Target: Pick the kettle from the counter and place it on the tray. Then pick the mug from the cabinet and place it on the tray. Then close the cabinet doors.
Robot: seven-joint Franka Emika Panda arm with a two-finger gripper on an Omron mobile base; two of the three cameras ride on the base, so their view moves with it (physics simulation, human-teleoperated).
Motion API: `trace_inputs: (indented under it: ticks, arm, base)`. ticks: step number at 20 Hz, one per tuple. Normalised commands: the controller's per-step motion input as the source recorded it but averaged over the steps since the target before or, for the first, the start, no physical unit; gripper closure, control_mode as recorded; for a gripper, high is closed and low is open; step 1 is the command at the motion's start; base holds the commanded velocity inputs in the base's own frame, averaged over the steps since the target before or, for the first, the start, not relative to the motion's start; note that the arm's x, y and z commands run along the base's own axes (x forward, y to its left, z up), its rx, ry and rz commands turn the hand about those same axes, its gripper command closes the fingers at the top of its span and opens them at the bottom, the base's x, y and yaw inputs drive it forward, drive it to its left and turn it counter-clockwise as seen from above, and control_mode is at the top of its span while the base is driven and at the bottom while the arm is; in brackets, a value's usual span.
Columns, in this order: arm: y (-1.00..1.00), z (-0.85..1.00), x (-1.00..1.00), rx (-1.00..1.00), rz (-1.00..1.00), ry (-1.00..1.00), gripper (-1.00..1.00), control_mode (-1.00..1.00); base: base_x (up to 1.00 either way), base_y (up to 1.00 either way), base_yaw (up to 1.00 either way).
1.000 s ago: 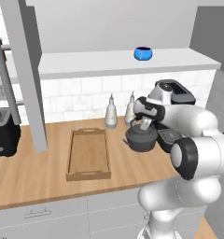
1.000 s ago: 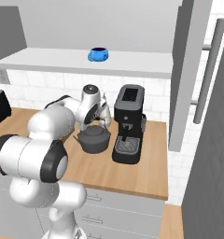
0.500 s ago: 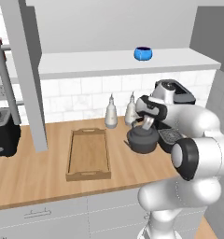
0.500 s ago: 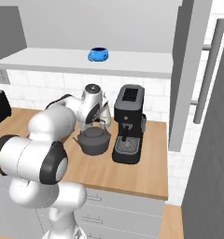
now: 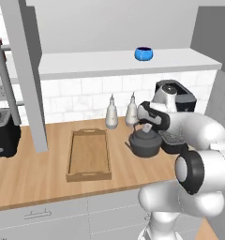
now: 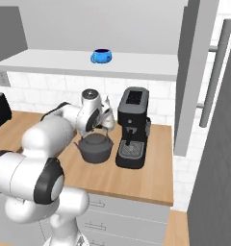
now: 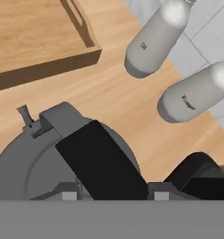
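The tool (image 5: 146,125) is sitting right over the kettle (image 5: 145,143), its jaws drawn in to a middling gap about the arched handle; in the hand view the dark handle band is running up from between the finger tips, so it looks gripped, though the contact itself is hidden. The kettle is resting on the counter (image 5: 48,173) directly below the tool, with the tray (image 5: 88,155) off on the spout side, well apart. Two pale bottles (image 7: 156,39) are standing just beyond the kettle, and the black coffee machine (image 6: 132,127) is crowding the tool's other flank.

The main risk, as I judge it, is the handle pivoting or sliding in a grip that is holding only a narrow band: the heavy body could swing, tip the spout down, or drop. A swinging kettle could also be knocking the near bottles over. Lifting too low could be catching the tray's raised rim.

The mug (image 5: 143,53) is waiting on the cabinet shelf, high above the tool.
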Motion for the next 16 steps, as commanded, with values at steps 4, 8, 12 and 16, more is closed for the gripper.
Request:
trace_inputs:
  ticks: [4, 8, 12, 16]
  arm:
    - [0.00, 0.18, -0.22, 0.07, -0.20, 0.00, 1.00, -1.00]
    - [0.00, 0.30, -0.21, 0.12, -0.22, 0.00, 1.00, -1.00]
    - [0.02, 0.41, -0.19, 0.13, -0.19, -0.11, 1.00, -1.00]
    - [0.21, 0.20, -0.11, 0.04, -0.18, -0.23, 1.00, -1.00]
  base:
    - [0.00, 0.00, 0.00]
    - [0.00, 0.00, 0.00]
    - [0.00, 0.00, 0.00]
    - [0.00, 0.00, 0.00]
